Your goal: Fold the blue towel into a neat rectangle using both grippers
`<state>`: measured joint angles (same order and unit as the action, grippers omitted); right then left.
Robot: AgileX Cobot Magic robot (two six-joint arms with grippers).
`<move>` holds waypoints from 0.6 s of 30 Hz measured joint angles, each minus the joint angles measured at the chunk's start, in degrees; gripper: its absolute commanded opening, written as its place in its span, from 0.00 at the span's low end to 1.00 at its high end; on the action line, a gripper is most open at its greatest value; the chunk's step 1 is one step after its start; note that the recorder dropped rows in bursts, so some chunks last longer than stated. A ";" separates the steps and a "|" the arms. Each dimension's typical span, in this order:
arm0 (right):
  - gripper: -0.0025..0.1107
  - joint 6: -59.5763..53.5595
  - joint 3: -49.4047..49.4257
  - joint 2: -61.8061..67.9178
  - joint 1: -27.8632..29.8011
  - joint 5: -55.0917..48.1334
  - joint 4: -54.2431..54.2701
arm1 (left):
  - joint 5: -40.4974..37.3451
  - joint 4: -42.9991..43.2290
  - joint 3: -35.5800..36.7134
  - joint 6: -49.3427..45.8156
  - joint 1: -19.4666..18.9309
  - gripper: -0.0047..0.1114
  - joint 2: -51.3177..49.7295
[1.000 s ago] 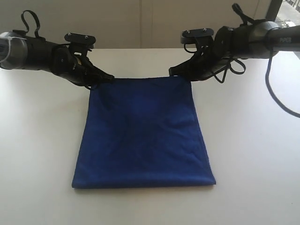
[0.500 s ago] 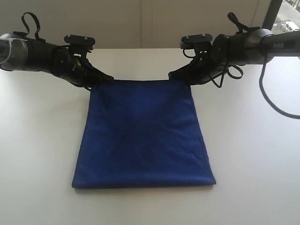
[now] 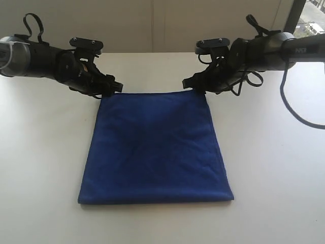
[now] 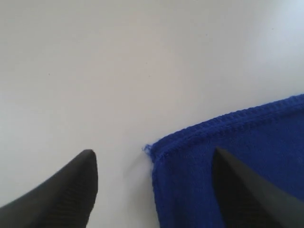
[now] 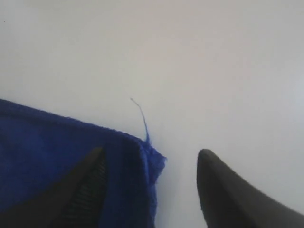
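Observation:
The blue towel (image 3: pixel 155 147) lies flat on the white table (image 3: pixel 274 162) as a doubled, roughly rectangular layer. My left gripper (image 3: pixel 110 89) hovers at its far left corner. In the left wrist view this gripper (image 4: pixel 153 159) is open, with the hemmed towel corner (image 4: pixel 164 152) lying loose between the jaws. My right gripper (image 3: pixel 192 83) is at the far right corner. The right wrist view shows it (image 5: pixel 151 156) open too, one finger (image 5: pixel 90 175) over the towel (image 5: pixel 47 142), the other over bare table. A loose thread (image 5: pixel 140 114) sticks out of that corner.
A pale wall (image 3: pixel 152 25) runs behind the table's far edge. A black cable (image 3: pixel 299 114) from the right arm loops over the table at the right. Bare tabletop lies on both sides of the cloth and in front of it.
Both grippers have opened and let go of the towel's far corners. The far edge has dropped flat onto the table, slightly nearer than before.

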<state>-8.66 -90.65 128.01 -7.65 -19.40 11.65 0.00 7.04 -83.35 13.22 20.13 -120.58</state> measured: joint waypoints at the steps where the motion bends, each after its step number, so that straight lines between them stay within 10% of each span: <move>1: 0.46 0.00 0.00 -0.29 0.00 -0.99 0.00 | -0.92 0.00 0.00 0.00 0.00 0.58 0.00; 10: 0.02 0.00 0.00 -7.30 0.00 -14.65 -0.34 | -13.64 0.10 0.00 -0.17 0.00 0.06 5.07; 18: 0.02 0.00 7.95 -14.53 0.00 -19.48 -0.38 | -24.50 0.20 2.26 1.98 0.00 0.04 10.43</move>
<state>-8.66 -82.69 113.48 -7.65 -38.89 11.27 -24.50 7.24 -81.09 15.20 20.13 -110.15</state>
